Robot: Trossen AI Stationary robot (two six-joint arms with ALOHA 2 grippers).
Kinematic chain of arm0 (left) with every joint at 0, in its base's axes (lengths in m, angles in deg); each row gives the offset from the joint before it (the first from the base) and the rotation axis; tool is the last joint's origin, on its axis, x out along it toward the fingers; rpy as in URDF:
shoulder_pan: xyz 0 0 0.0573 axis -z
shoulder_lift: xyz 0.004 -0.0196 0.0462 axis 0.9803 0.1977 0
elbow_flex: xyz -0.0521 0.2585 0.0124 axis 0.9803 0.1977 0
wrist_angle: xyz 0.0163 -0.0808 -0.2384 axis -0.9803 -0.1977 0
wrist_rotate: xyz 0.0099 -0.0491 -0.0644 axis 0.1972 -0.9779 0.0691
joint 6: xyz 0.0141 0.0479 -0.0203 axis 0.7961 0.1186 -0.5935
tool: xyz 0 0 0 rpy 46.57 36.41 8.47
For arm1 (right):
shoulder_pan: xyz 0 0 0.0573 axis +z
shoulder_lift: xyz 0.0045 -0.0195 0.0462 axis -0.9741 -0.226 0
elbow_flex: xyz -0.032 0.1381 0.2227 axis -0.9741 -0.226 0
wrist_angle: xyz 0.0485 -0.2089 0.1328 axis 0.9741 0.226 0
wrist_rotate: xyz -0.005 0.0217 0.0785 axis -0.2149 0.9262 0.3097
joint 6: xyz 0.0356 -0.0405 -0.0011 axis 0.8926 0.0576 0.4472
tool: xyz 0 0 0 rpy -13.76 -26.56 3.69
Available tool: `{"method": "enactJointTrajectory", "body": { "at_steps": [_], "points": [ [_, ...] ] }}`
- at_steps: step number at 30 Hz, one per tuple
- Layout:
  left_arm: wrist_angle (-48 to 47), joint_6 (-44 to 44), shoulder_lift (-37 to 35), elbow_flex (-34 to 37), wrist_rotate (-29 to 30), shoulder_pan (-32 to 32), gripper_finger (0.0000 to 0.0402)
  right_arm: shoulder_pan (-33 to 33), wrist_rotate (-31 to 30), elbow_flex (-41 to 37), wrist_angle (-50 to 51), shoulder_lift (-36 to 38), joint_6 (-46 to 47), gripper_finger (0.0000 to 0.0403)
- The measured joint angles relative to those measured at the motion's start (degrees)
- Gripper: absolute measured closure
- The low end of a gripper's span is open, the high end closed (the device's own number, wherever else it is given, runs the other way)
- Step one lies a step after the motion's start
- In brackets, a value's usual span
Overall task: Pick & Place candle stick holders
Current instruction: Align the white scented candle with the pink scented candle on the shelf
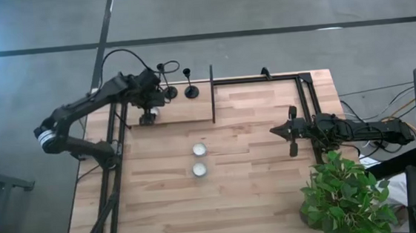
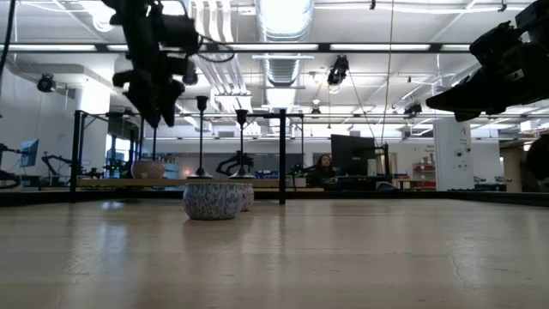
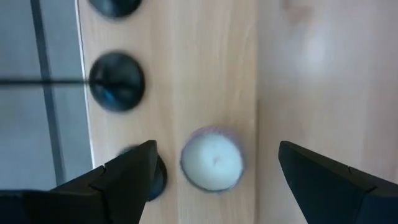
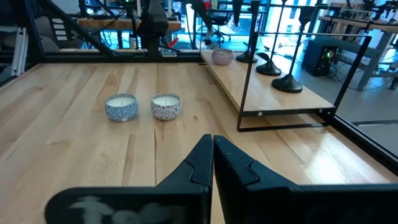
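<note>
Candle stick holders: three black ones on the raised shelf (image 1: 185, 107) in the high view's upper left, first (image 1: 191, 90), second (image 1: 170, 91), third (image 3: 142, 177) under the left claw (image 1: 146, 110), which hangs released above a tealight (image 3: 212, 159) there. Two more tealights (image 1: 199, 149) (image 1: 199, 169) sit mid-table (image 1: 258, 187). Right claw (image 1: 292, 131) clenched empty at the right edge; no readable writing.

In the left wrist view we are seeing one candle stick holder (image 3: 114, 6) cut off by the edge, another (image 3: 154, 177) half hidden behind the left hand (image 3: 214, 177), and the middle one (image 3: 117, 81) blurring.
</note>
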Motion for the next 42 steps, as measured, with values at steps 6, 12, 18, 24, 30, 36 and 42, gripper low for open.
{"method": "enactJointTrajectory", "body": {
  "at_steps": [6,12,18,24,30,36,42],
  "points": [
    [-3.4,-7.4,-1.4,-2.7,0.1,8.9,0.0062,0.0,0.0,0.0,0.0,0.0,0.0,0.0394],
    [1.7,-12.7,-1.5,-2.7,0.0,20.1,0.0062,0.0,0.0,0.0,0.0,0.0,0.0,0.0394],
    [7.5,-11.0,0.5,-2.5,0.5,26.7,0.0062,0.0,0.0,0.0,0.0,0.0,0.0,0.0394],
    [8.7,-12.0,2.6,-2.5,-3.1,27.5,0.0062,0.0,0.0,0.0,0.0,0.0,0.0,0.0394],
    [9.8,-11.1,4.3,-1.9,-7.7,27.5,0.0062,0.0,0.0,0.0,0.0,0.0,0.0,0.0394],
    [13.8,-10.9,7.0,-1.5,-8.8,27.5,0.0062,0.0,0.0,0.0,0.0,0.0,0.0,0.0394],
    [15.8,-14.6,10.3,-1.4,-5.6,28.3,0.0062,0.0,0.0,0.0,0.0,0.0,0.0,0.0394]
  ]
}}
